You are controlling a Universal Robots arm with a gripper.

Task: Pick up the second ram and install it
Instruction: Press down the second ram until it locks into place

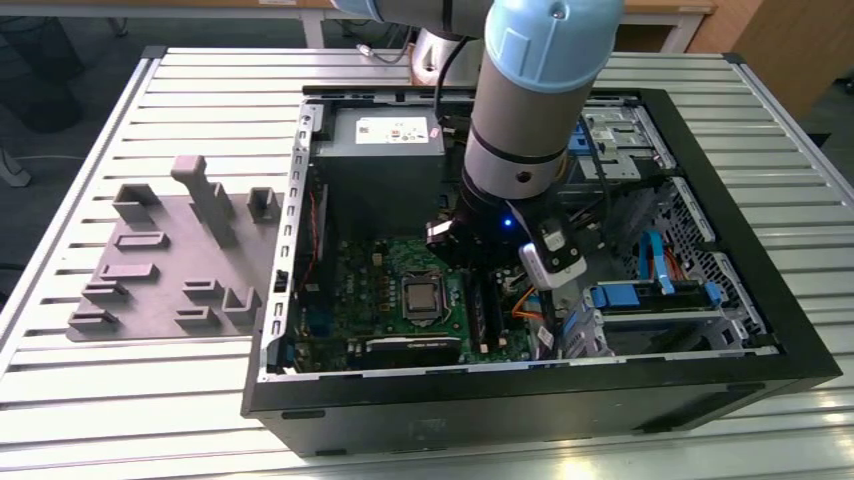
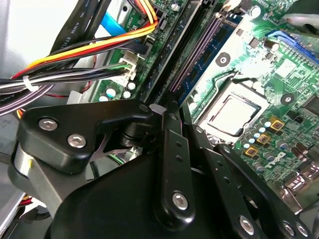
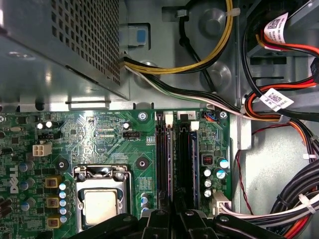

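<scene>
Gripper (image 3: pixel 172 219) low over motherboard (image 3: pixel 114 139), at 3 o'clock of processor (image 3: pixel 102 206). Fingers near closed, edge-on over second ram (image 3: pixel 183 164), standing in slot; actual hold: cannot tell. Light, stiff, fragile; best taken by long top edge.

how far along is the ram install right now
The grey fixture plate outside the case holds no stick, so pickup looks done. The gripper is down inside the open computer case, right over the memory slots beside the processor on the motherboard. A dark stick stands in the slots; whether the second ram is fully seated and released cannot be told.
</scene>
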